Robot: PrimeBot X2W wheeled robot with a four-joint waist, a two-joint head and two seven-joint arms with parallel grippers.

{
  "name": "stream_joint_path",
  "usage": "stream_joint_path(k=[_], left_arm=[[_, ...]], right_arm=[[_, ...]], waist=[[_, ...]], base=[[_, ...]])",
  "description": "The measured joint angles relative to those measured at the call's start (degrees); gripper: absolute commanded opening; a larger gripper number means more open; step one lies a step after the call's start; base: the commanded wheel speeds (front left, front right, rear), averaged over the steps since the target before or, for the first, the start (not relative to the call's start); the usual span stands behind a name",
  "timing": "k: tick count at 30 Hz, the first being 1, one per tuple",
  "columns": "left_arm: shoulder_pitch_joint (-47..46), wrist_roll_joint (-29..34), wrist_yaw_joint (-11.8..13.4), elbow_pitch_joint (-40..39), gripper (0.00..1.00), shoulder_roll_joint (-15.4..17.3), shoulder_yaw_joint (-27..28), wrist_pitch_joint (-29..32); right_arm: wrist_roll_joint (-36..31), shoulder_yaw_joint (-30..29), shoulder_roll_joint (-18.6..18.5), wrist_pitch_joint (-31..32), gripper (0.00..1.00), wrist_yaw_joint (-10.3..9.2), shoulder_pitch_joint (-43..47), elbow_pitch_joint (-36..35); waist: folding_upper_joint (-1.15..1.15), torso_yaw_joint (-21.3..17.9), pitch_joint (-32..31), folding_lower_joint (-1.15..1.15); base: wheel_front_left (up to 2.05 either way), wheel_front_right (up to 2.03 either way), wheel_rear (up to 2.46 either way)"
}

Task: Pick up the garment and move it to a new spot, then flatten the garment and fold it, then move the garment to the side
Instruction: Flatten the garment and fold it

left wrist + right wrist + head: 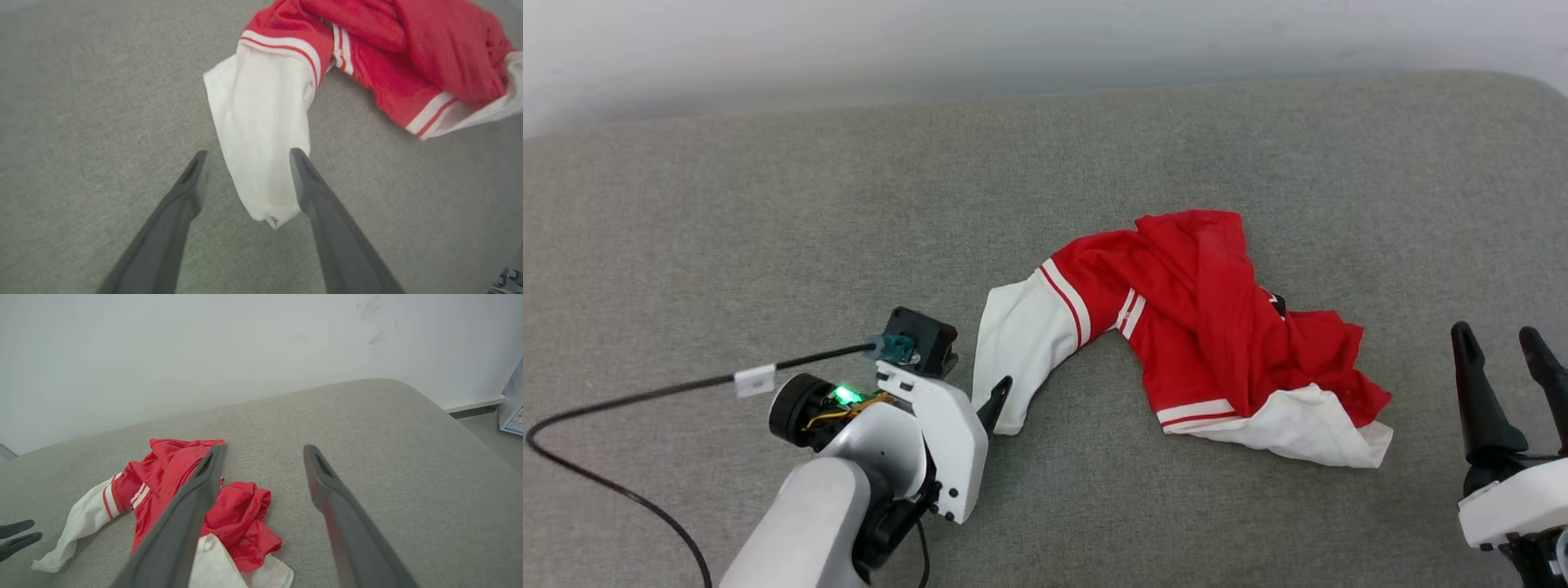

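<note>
Item: the garment (1217, 327) — a crumpled red heap right of centre on the grey cushion (768, 204), its white sleeve (261, 134) trailing left. Our left gripper (248, 154) stands spread either side of the sleeve's end, pinching nothing; our right gripper (1499, 339) is spread too, near the heap. Step, we judge: first pick-up — next, close on the sleeve and lift.

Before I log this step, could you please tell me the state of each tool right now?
Left tool: open, straddling the white sleeve end of the garment.
Right tool: open, holding nothing.
</note>
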Motion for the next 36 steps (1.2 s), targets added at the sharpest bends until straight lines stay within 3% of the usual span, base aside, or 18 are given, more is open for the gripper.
stream_joint_path(k=[5,11,13,17,21,25,26,36], left_arm=[[-4.9,0.7,-1.2,2.4,1.00,3.5,-6.0,11.8],[-9.4,-0.9,-1.5,2.6,1.00,6.0,-8.4,17.0],[-9.8,-2.3,-1.6,2.7,0.00,6.1,-8.5,17.4],[-10.1,-4.5,-1.5,2.2,0.00,6.0,-8.1,15.8],[-8.7,-5.4,0.0,2.1,0.00,6.5,-4.6,9.6],[-6.2,-5.7,2.2,1.1,0.00,8.6,-0.9,5.2],[-3.1,-6.7,4.0,-0.9,0.00,10.0,1.6,3.4],[12.8,-9.1,8.7,-8.8,0.00,14.0,5.5,3.4]], right_arm=[[-2.2,2.0,-0.1,0.5,1.00,-0.01,-0.4,-0.3],[-3.9,4.2,-0.7,-0.4,1.00,0.00,-0.6,-0.7],[-4.3,4.8,-0.8,-0.8,1.00,0.00,-0.8,-0.5],[-4.5,5.0,-0.9,-1.3,1.00,0.00,-1.0,-0.1],[-5.1,5.3,-1.7,-1.3,1.00,0.00,-1.3,0.4],[-5.4,5.4,-2.2,-0.7,1.00,0.00,-1.4,1.0],[-5.6,5.5,-2.5,-0.1,1.00,0.00,-1.3,1.5],[-5.6,6.0,-2.7,1.3,1.00,0.00,0.2,2.2]], waist=[[0.00,-0.9,2.9,0.00],[0.00,-1.8,6.3,0.00],[0.00,-2.0,7.3,0.00],[0.00,-1.6,8.6,0.00],[0.00,-0.3,8.6,0.00],[0.00,1.2,7.4,0.00],[0.00,2.4,6.0,0.00],[0.00,7.3,1.7,0.00]], base=[[0.00,0.00,0.00],[0.00,0.00,0.00],[0.00,0.00,0.00],[0.00,0.00,0.00],[0.00,0.00,0.00],[0.00,0.00,0.00],[0.00,0.00,0.00],[0.00,0.00,0.00]])
